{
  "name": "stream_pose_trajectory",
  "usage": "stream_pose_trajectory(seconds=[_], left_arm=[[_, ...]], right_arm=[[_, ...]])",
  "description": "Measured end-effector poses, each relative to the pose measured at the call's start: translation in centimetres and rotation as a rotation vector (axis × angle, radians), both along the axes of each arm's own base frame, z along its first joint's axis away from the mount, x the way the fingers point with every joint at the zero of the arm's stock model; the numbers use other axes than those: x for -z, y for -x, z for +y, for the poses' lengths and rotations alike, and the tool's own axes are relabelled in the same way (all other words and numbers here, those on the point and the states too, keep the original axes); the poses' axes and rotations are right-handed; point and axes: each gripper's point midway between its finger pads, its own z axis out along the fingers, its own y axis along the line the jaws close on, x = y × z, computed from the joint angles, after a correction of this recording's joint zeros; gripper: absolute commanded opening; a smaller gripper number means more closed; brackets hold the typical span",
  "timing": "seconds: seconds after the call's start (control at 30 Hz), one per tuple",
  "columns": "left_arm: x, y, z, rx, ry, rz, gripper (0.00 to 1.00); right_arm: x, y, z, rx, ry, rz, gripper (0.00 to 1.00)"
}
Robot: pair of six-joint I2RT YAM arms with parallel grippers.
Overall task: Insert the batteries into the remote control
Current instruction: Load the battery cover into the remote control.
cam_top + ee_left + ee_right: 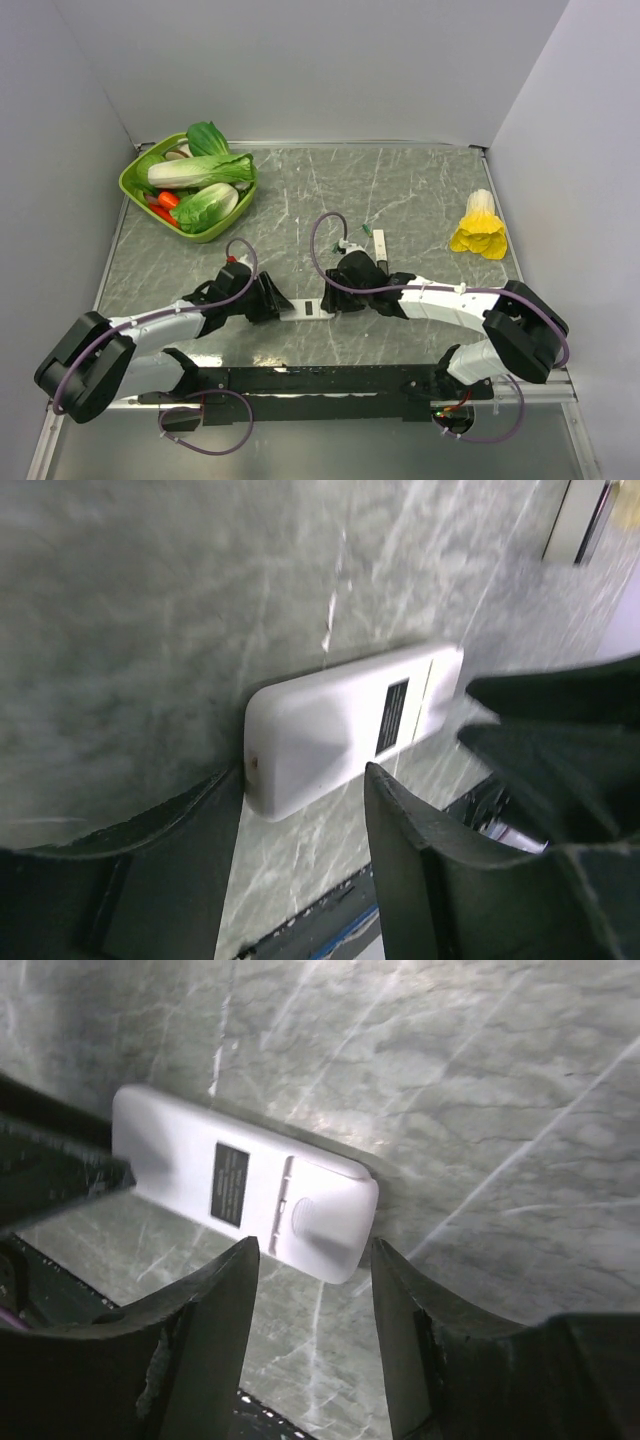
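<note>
The remote control [312,308] lies on the marble table with its plain white back and dark label up, between my two grippers. My left gripper [275,300] is at its left end; in the left wrist view both fingertips [225,820] are at the sides of the remote control [340,730], but the left gripper [303,775] is still part open. My right gripper [345,285] is at the other end. In the right wrist view the right gripper [310,1250] stands open, with a gap on each side of the remote control [250,1195]. The green batteries are behind my right gripper.
A narrow white-and-black bar [380,246] lies just behind the right gripper, with the green batteries [368,231] beside it. A green basket [135,180] of toy vegetables stands at the back left. A yellow toy vegetable [480,228] lies at the right.
</note>
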Motion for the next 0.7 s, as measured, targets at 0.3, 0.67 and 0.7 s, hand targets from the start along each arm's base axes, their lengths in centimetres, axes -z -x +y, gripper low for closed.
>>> stream_pose_trajectory(seconds=[0.3,0.67,0.7], left_arm=[[0.1,0.8,-0.4,0.006,-0.008,0.016,0.57],[0.1,0.5,-0.2,-0.007,-0.035,0.018,0.57],[0.1,0.4,-0.2,-0.009,-0.038,0.017,0.57]], right_arm=[[0.3,-1.0,-1.2,0.019,0.029,-0.006,0.45],[1.3,-1.1,-1.2,-0.007,0.059,0.010,0.41],[1.4,-1.0,-1.1,-0.010,0.060,0.014,0.41]])
